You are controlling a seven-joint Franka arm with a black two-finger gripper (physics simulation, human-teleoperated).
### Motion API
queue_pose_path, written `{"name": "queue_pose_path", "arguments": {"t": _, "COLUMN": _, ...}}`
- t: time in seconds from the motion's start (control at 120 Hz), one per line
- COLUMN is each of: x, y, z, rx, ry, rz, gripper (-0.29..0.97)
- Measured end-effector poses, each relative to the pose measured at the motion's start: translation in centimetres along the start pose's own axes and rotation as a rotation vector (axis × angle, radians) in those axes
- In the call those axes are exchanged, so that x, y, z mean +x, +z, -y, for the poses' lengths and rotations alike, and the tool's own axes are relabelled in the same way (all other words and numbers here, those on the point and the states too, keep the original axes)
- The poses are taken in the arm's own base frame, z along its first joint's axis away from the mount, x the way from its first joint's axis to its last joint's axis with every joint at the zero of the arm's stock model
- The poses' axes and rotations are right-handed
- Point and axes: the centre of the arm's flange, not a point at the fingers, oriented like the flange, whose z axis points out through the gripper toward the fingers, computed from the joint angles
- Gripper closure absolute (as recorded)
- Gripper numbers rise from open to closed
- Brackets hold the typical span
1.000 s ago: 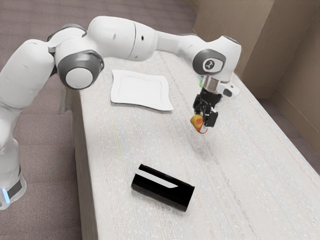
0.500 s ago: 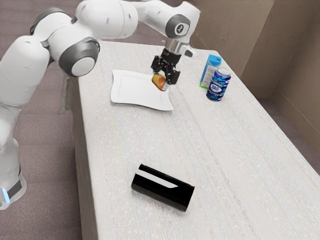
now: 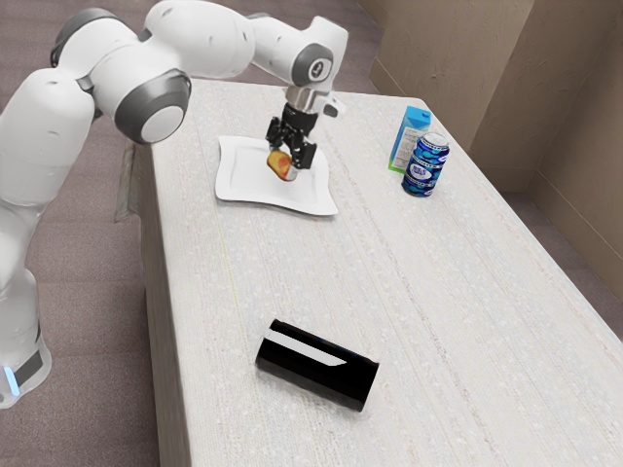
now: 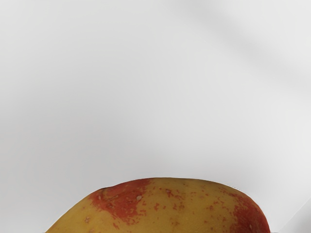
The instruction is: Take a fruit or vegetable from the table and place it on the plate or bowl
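Since half a second ago the arm has swung further toward the exterior view's left, carrying the fruit (image 3: 281,166) from the plate's right-hand part to over its middle. A second ago it hung above bare bench, well to the right of the plate.

The arm (image 3: 214,44) comes in from the upper left, elbow raised, with the hand pointing straight down. The gripper (image 3: 288,161) is clamped on the fruit, one black finger on each side of it. The fruit is yellow-orange with a red blush and hangs low over the white square plate (image 3: 248,173); I cannot tell whether it touches the plate. In the wrist view the fruit's speckled skin (image 4: 160,206) bulges just under the hand, with the pale plate surface (image 4: 146,87) behind it.

The plate lies toward the far end of the bench (image 3: 438,292). A blue can (image 3: 424,165) stands upright near the bench's right edge, just in front of a blue-and-green carton (image 3: 411,131), which it partly hides. A black cylinder (image 3: 316,365) lies on its side near the front, well apart from the rest.
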Motion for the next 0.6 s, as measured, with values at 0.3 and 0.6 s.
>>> {"name": "queue_pose_path", "arguments": {"t": 0.3, "x": 0.2, "y": 1.7, "z": 0.3, "rx": 0.006, "ry": 0.06, "rz": -0.007, "gripper": 0.12}}
{"name": "queue_pose_path", "arguments": {"t": 0.6, "x": -2.0, "y": -12.3, "z": -6.8, "rx": 0.08, "ry": 0.273, "rz": -0.189, "gripper": 0.03}}
